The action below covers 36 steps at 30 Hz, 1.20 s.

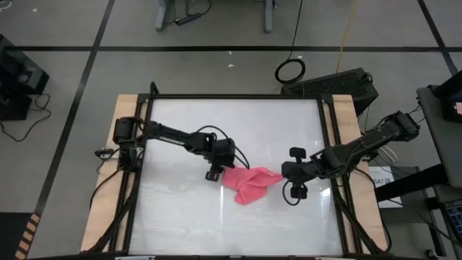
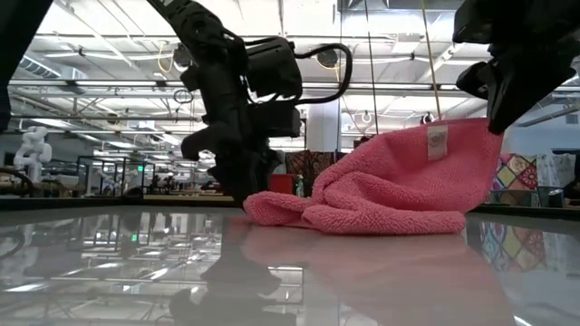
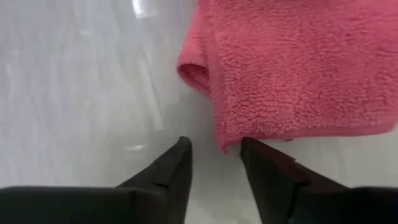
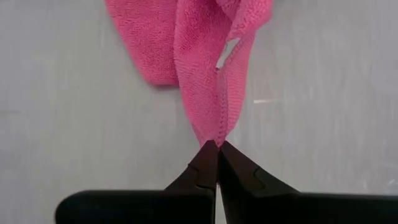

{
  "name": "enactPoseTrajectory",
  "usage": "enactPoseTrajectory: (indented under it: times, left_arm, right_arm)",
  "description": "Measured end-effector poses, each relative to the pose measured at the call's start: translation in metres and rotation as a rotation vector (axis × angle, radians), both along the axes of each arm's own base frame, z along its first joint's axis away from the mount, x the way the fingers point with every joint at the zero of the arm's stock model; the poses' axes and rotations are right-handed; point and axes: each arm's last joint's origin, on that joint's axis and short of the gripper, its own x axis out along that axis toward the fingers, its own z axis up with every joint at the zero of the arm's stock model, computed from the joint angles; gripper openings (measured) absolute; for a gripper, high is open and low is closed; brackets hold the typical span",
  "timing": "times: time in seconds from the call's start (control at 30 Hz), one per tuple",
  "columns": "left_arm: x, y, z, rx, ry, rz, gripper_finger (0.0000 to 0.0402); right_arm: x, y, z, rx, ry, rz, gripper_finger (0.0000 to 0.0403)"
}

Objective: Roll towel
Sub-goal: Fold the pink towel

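Towel crumpled, white tag unreadable, right gripper jaws pinching its corner, left gripper jaws parted, empty

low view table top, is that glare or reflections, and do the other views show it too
Low view: the glossy table mirrors the ceiling lights, the pink towel and the left arm. High view: only faint pale streaks on the table. Left wrist view: bright glare patches beside the towel. Right wrist view: even light, barely any glare.
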Motion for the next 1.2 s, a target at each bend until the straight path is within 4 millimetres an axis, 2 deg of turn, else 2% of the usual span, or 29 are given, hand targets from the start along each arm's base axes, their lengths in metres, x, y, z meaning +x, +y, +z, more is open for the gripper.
enactPoseTrajectory:
  times: [0.17, 0.27, 0.47, 0.63, 0.77, 0.9, 1.07, 1.2]
  left_arm:
    - [-0.001, -0.005, 0.000, -0.122, -0.004, -0.075, 0.0056]
    - [-0.001, -0.006, 0.000, -0.136, -0.006, -0.090, 0.0012]
    - [-0.001, -0.005, 0.000, -0.121, -0.008, -0.109, 0.0005]
    - [-0.004, -0.004, 0.015, -0.081, -0.039, -0.100, 0.0003]
    - [-0.013, -0.004, 0.044, -0.042, -0.089, -0.089, 0.0002]
    - [-0.028, -0.011, 0.084, -0.006, -0.178, -0.092, 0.0001]
    - [-0.054, -0.030, 0.134, -0.015, -0.323, -0.129, 0.0001]
    - [-0.081, -0.051, 0.168, -0.045, -0.423, -0.170, 0.0001]
  right_arm:
    - [-0.001, -0.001, 0.000, -0.026, 0.003, -0.003, 0.0000]
    - [-0.001, -0.001, 0.000, -0.030, 0.003, 0.004, 0.0000]
    - [-0.001, -0.002, 0.000, -0.052, -0.003, -0.006, 0.0000]
    - [-0.001, -0.002, 0.000, -0.057, 0.000, -0.007, 0.0000]
    - [-0.001, -0.003, 0.000, -0.082, -0.007, -0.009, 0.0000]
    - [0.001, -0.002, 0.001, -0.087, -0.030, 0.016, 0.0000]
    - [0.008, 0.002, 0.011, -0.055, -0.160, 0.066, 0.0000]
    - [0.008, 0.009, 0.029, -0.012, -0.290, 0.150, 0.0000]
